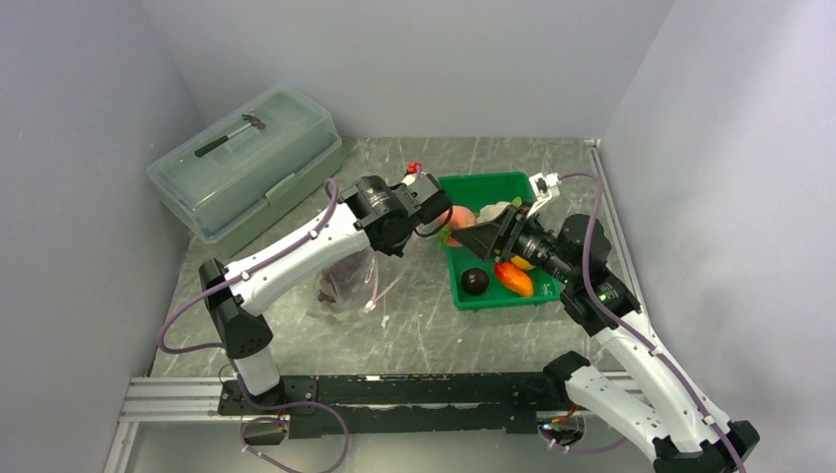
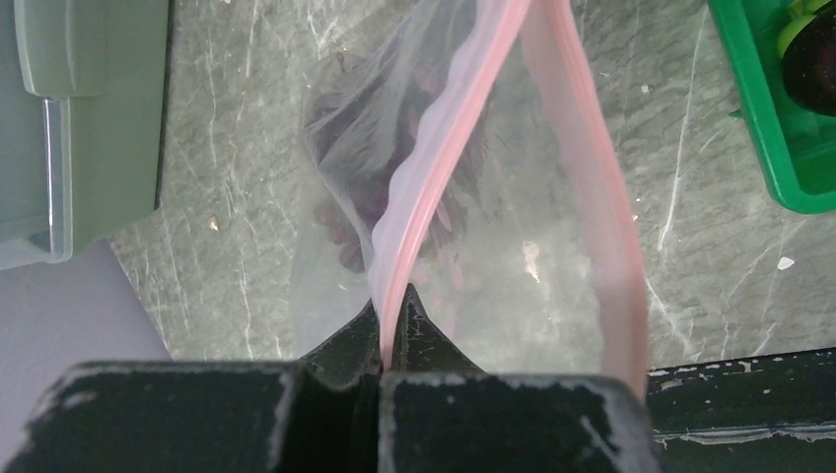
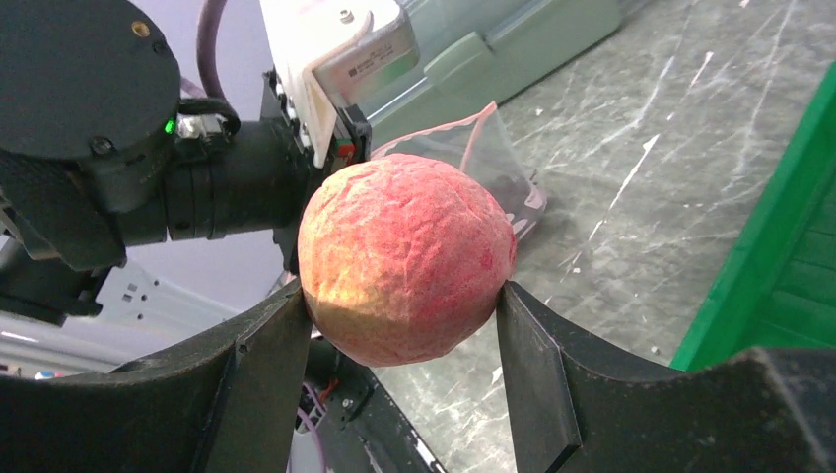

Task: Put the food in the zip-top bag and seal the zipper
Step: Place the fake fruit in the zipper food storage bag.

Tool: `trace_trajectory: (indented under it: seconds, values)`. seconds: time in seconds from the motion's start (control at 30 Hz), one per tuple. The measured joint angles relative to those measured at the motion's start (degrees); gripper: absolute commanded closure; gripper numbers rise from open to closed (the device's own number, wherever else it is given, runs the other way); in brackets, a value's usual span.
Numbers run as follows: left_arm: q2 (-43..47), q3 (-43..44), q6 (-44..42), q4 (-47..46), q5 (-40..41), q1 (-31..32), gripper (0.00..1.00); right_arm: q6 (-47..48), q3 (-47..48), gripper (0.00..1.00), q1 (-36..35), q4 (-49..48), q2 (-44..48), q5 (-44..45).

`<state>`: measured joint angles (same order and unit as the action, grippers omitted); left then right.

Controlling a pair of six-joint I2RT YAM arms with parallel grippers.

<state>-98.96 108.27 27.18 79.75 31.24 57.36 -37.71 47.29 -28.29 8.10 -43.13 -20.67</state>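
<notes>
Left pincer point(image 2: 389, 317): clamped on zipper point(image 2: 434, 168), holding zip-top bag point(image 2: 532, 246) agape, 9 o'clock of green tray point(image 1: 463, 291).
Bagged: grape bunch point(image 2: 345, 128).
Right pincer point(image 3: 404, 315): gripping peach point(image 3: 404, 261), between tray and bag.
Outstanding: plum point(image 1: 475, 281), pepper point(image 1: 514, 279), cauliflower point(image 1: 496, 211); sealing.
Orange: mostly hidden behind my right arm.

White arms point(image 1: 296, 248), black grippers point(image 2: 387, 317), purple cables point(image 1: 175, 320).

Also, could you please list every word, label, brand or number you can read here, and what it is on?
Nothing here can be read.
Grey sticker on the white block on the left arm: print too blurred to read.
Green tray, lidded box, bag, peach: no lettering shows.
</notes>
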Motion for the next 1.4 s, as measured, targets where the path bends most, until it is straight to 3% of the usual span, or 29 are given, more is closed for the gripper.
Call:
trace_trajectory:
  seconds: [0.33, 0.67, 1.1, 1.4]
  values:
    - [-0.15, 2.43, 0.55, 0.74, 0.04, 0.35, 1.00, -0.87, -2.27, 0.77, -3.78, -4.26, -1.46, -3.02]
    - [-0.13, 2.45, 0.59, 2.45, 0.70, 0.33, 1.00, 0.85, -1.25, 0.77, -13.57, -5.03, -6.56, 1.73]
    - [0.50, 2.45, 0.76, 2.99, 1.14, 0.37, 1.00, 4.50, 2.78, 0.80, -17.75, -1.51, -10.12, 8.50]
    - [0.57, 2.45, 0.76, 2.97, 1.11, 0.74, 1.00, 8.09, 3.21, 0.82, -18.43, 1.60, -6.14, 11.13]
